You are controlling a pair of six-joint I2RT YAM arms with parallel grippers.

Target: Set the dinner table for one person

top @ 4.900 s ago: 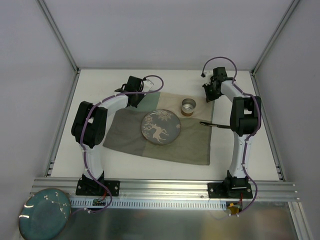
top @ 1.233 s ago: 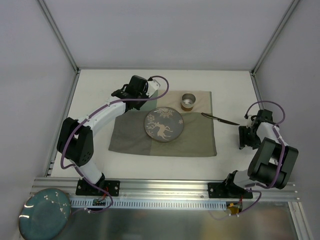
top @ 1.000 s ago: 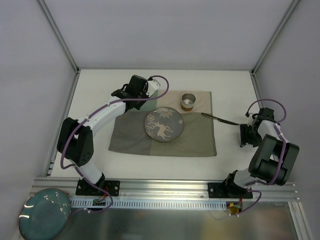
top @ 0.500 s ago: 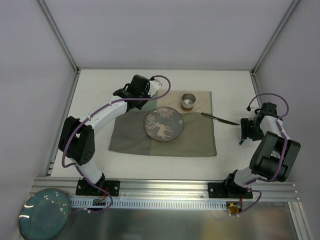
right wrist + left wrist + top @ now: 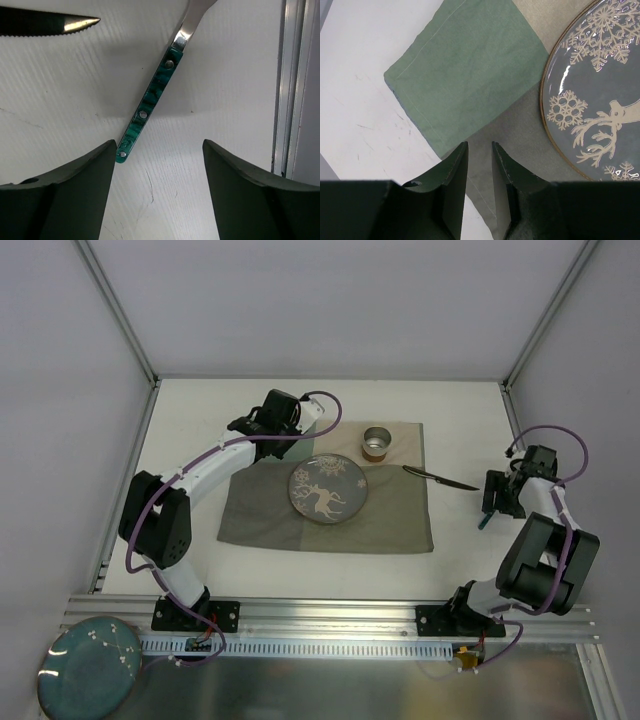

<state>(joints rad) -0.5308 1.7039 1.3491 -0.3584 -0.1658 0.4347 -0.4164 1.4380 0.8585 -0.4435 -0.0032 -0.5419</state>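
Two risks apply. The right gripper [image 5: 159, 144], jaws wide open and empty, hangs over the green-handled utensil [image 5: 150, 102] lying right of the mat [image 5: 390, 515]. An off-centre closure may skid the slanted handle into the knife [image 5: 440, 478] beside it. The left gripper [image 5: 479, 150], jaws narrowly apart and empty, hovers over the mat's far-left corner; contact may drag the cloth. Count: one mat, centred on the dinner table [image 5: 450, 410]; one deer plate [image 5: 326, 491] and one cup [image 5: 377, 443] on the mat; one knife; one utensil.

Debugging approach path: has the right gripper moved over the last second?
Yes. The right gripper has shifted away from the arm bases, farther up along the right frame bar.
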